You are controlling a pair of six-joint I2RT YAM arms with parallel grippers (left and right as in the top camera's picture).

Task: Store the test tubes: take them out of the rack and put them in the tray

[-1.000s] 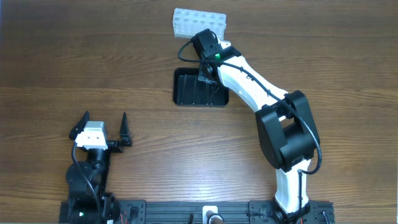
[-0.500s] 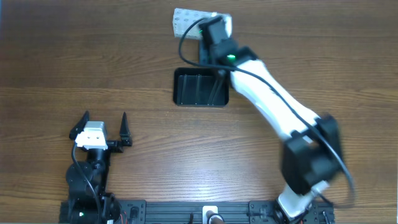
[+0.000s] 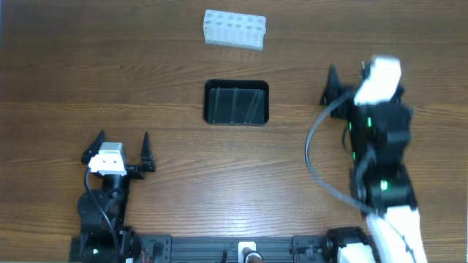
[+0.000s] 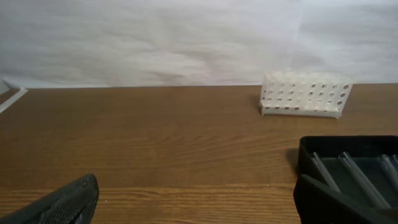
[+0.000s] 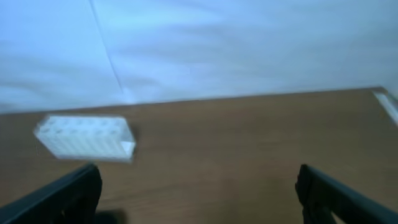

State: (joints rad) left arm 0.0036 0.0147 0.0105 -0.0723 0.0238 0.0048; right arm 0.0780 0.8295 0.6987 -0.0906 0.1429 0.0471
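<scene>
The white test tube rack stands at the back of the table, with no tubes sticking out of it; it also appears as the rack and the rack in the wrist views. In front of it lies the black tray with several clear test tubes inside, and the tray shows the tubes lying side by side. My right gripper is open at the right side of the table, well clear of the tray. My left gripper rests open near the front left, holding nothing.
The brown wooden table top stretches around the rack and tray. A white backdrop rises behind the far edge of the table.
My right arm has pulled back from over the tray and rack to the right side of the table. The left arm has not moved.
</scene>
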